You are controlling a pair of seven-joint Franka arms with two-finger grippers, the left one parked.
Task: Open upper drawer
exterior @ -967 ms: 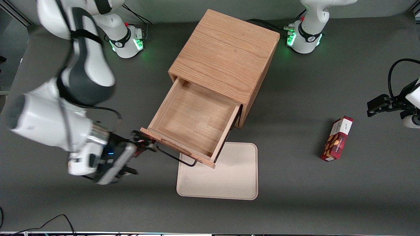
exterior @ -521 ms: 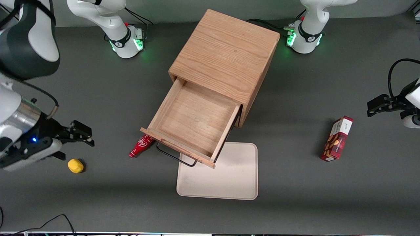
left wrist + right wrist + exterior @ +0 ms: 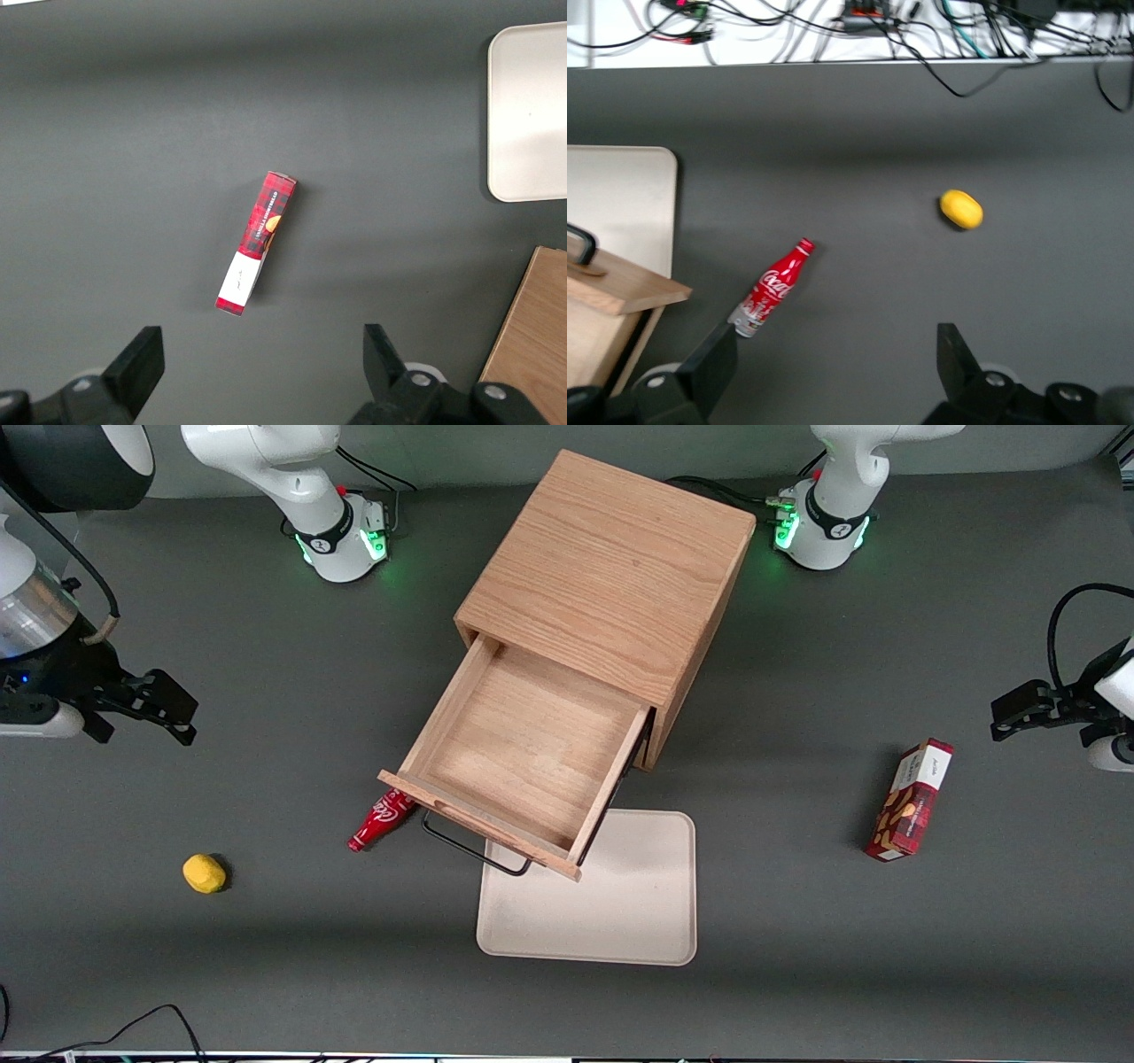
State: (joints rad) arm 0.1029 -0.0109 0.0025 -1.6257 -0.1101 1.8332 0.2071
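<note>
Standing in the middle of the table (image 3: 266, 992), the cabinet (image 3: 611, 567) has its drawer (image 3: 523, 757) pulled far out, with the handle (image 3: 469, 852) over the edge of the tray (image 3: 620, 903). A box (image 3: 911, 800) lies toward the parked arm's end. The gripper (image 3: 182, 717) hangs with fingers apart, holding nothing, well apart from the drawer toward the working arm's end. A bottle (image 3: 381, 820) lies just beside the drawer front, and a lemon (image 3: 204, 873) lies nearer the camera than the gripper.
</note>
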